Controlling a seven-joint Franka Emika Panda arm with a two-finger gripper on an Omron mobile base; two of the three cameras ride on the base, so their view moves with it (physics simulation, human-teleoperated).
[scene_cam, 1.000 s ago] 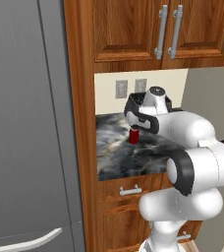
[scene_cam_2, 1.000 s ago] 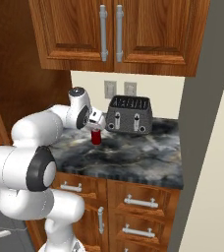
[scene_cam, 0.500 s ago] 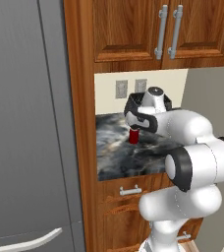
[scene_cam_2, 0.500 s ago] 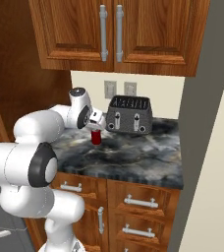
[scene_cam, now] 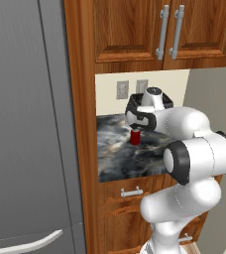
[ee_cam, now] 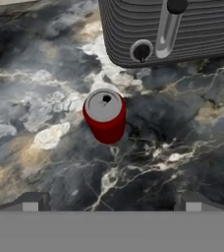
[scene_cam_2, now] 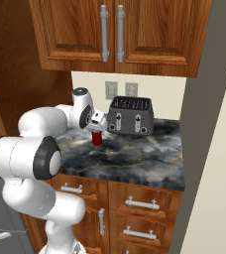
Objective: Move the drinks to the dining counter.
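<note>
The short red can stands upright on the narrow marbled worktop, just in front of the black toaster. My gripper hangs short of the can, open, its two tips spread wide with nothing between them. From the left base view the hand sits close to the can. The right base view shows the same: gripper close to the can. The white carton and the dining counter are out of view.
The toaster stands against the back wall with two outlets above it. Wooden upper cabinets hang overhead. A tall wooden panel and the grey fridge close off the left. Drawers sit below the worktop.
The hand has edged slightly but is still short of the can; the can and toaster have stayed put.
</note>
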